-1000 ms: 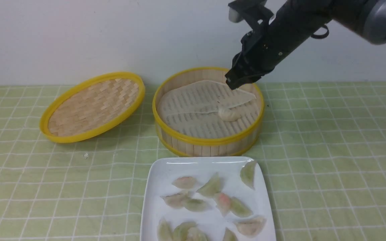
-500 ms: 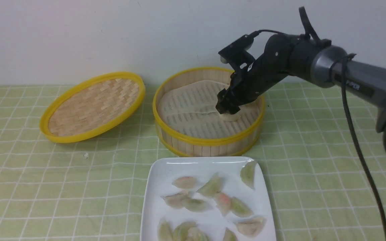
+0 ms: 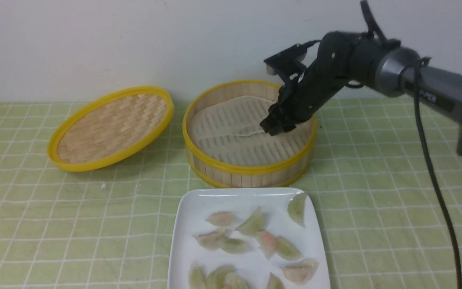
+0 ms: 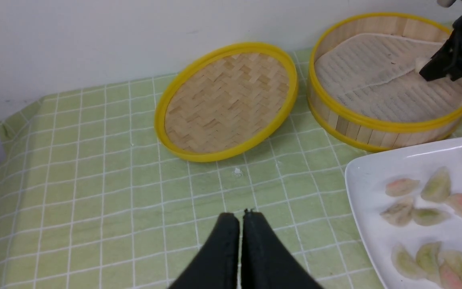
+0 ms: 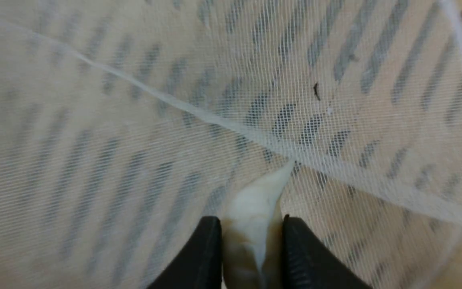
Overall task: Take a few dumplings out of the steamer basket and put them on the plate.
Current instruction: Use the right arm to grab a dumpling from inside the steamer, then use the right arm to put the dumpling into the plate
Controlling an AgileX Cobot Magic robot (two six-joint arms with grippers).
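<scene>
The left end effector [image 4: 239, 224] hangs closed over the green checked table [image 4: 74, 180], a woven lid [image 3: 110, 127] lies beside the steamer basket [image 3: 247, 170], where the right end effector [image 3: 274, 129] pinches one pale dumpling [image 5: 253, 208], with the plate [image 3: 199, 200] of dumplings [image 3: 251, 241] in front.

The white glossy square plate [image 3: 185, 224] and its nearest translucent crescent dumplings [image 3: 219, 277] are cut off by the front view's lower edge. There the black right tool [image 3: 274, 129] hides what it pinches; the right wrist view shows a pale dumpling [image 5: 255, 200] between its tips, cut by the edge, over blurred mesh liner [image 5: 94, 120].
</scene>
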